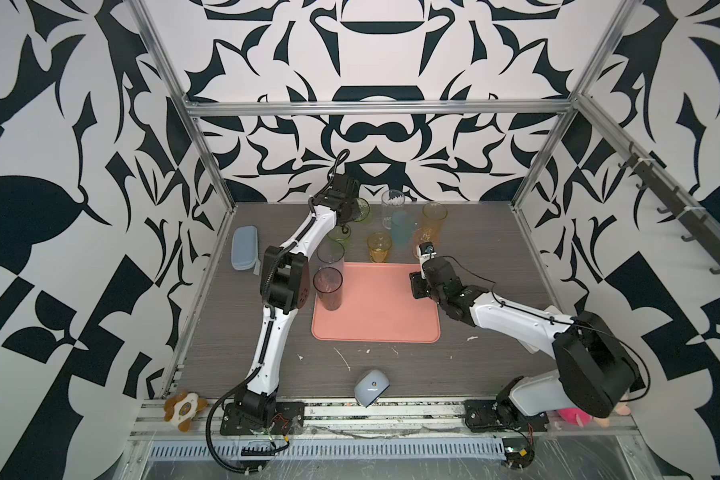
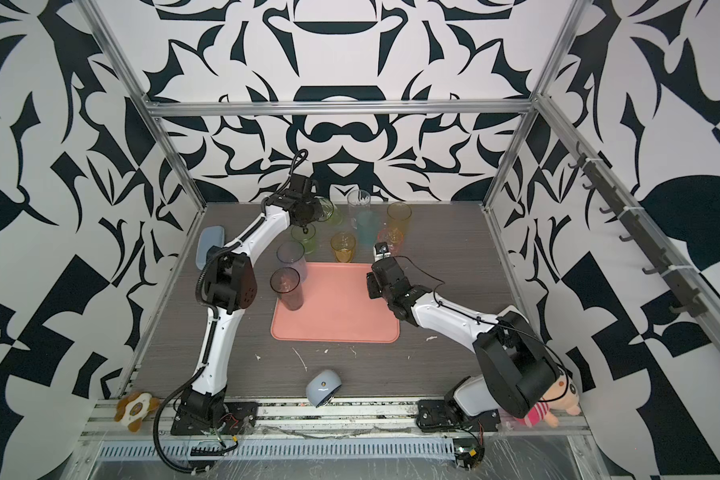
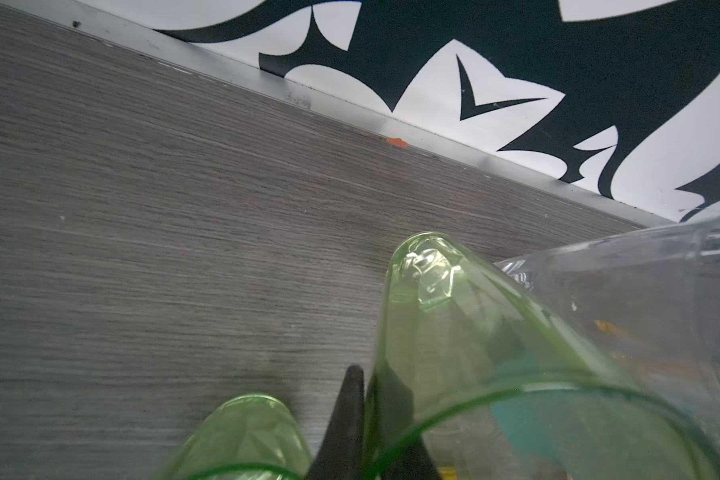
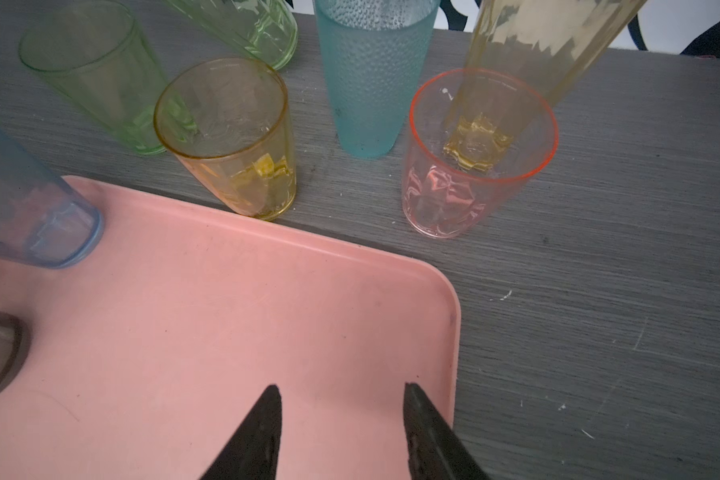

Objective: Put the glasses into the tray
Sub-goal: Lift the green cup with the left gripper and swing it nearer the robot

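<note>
Your left gripper (image 3: 362,386), reaching past 12 o'clock of the tray (image 1: 375,320), is clamped on the rim of the green glass (image 3: 454,332), one finger inside the wall and one outside. Whether that glass has left the table (image 1: 495,291) cannot be told.

Your right gripper (image 4: 341,388) hangs empty over the tray's 2 o'clock corner, jaws about half apart.

Two of the nine glasses are home, both upright: the grey glass (image 1: 328,291) at the tray's 9 o'clock edge and the blue glass (image 1: 330,254) on its 10 o'clock corner.

Seven are yet to go, bunched beyond the tray between 11 and 1 o'clock:
- the gripped one
- a second green glass (image 4: 100,91)
- a clear glass (image 1: 393,205)
- a teal glass (image 4: 366,104)
- a tall amber glass (image 4: 549,41)
- a short amber glass (image 4: 233,166)
- a pink glass (image 4: 454,199)

By that count you are early in the job, and most of the tray is bare.
</note>
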